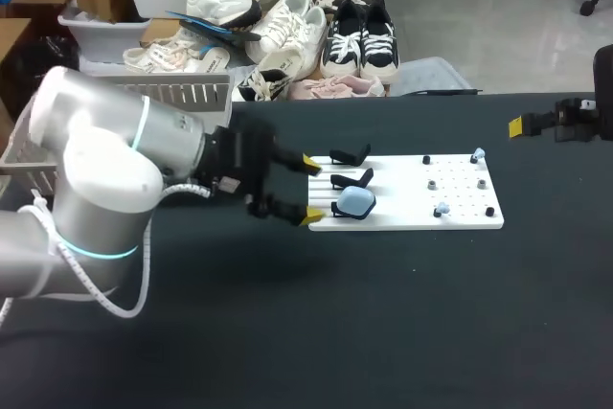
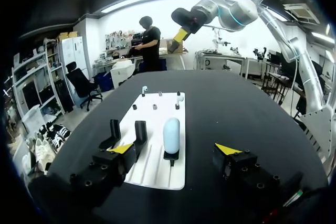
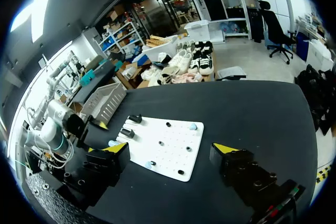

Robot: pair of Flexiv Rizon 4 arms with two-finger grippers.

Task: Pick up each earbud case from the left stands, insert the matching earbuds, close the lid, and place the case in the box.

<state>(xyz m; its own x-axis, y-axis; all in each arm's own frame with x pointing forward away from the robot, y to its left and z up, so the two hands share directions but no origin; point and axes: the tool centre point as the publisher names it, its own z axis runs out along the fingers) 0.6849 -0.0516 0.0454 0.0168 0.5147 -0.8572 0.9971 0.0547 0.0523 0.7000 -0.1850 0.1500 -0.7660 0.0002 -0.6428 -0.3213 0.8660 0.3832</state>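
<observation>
A light blue earbud case (image 1: 356, 201) stands closed on the nearest of three black stands at the left end of a white board (image 1: 460, 220). The other two stands (image 1: 350, 154) are empty. Small light blue earbuds (image 1: 478, 154) sit on pegs at the board's right end. My left gripper (image 1: 312, 191) is open just left of the stands. In the left wrist view the case (image 2: 171, 135) lies ahead of the left gripper (image 2: 174, 149), between its finger lines and untouched. My right gripper (image 1: 522, 125) hangs open far to the right, above the table; it (image 3: 167, 148) faces the board (image 3: 168, 142) from a distance.
A grey slatted basket (image 1: 182, 93) sits at the table's back left, behind my left arm; it also shows in the right wrist view as the basket (image 3: 105, 100). Black tabletop (image 1: 383, 313) stretches in front of the board.
</observation>
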